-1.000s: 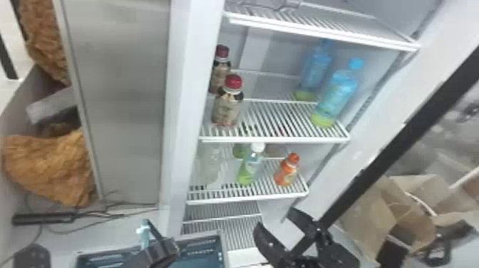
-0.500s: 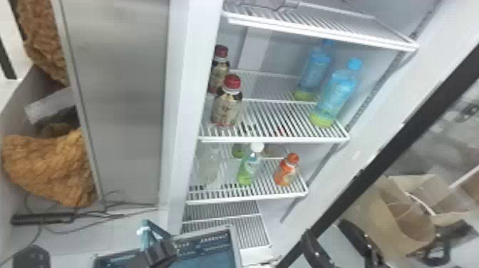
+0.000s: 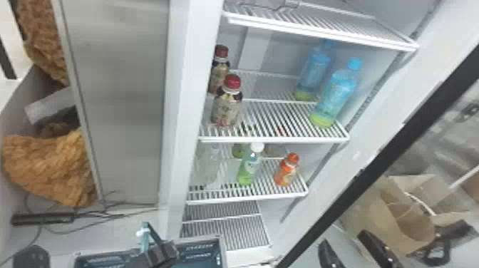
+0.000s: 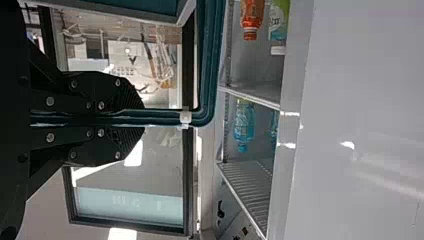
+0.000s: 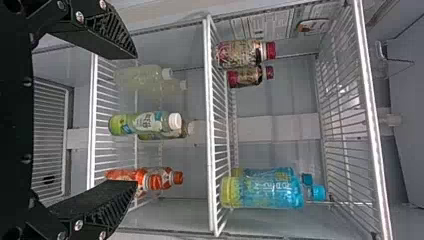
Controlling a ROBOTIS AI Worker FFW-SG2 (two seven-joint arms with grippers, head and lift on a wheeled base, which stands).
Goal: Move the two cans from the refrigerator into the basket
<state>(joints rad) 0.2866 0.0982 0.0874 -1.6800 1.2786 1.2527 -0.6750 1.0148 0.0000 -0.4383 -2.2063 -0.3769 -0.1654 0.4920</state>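
Two grippers, two jobs, and here was how we stood! Our left gripper (image 4: 142, 117) was pressed together on the teal handle (image 4: 207, 65), the basket (image 3: 199, 249) hanging below it. Our right gripper (image 5: 135, 120) was spread wide with nothing between its fingers, facing the refrigerator shelves. Cans, did we say? We saw capped bottles, and we couldn't tell which pair was meant. Ahead of the right gripper, lined up with its gap, stood the green bottle (image 5: 145, 122); the orange bottles (image 5: 152, 180) sat ahead and to its right, the pale bottles (image 5: 142, 75) ahead and to its left. Above its line, one shelf up, we had the blue bottles (image 5: 265, 190) and the dark bottles (image 5: 240, 54).

Now, the danger! Driving straight in, we risked its right finger clipping the orange bottles, because they lined up so closely with it. Coming in low, we could have snagged the shelf's front edge (image 5: 93, 120); lifting too early, we might have knocked a cap on the upper shelf (image 5: 210, 150). And our basket? With only that thin handle pinched, we judged a badly placed drop could set it swinging.
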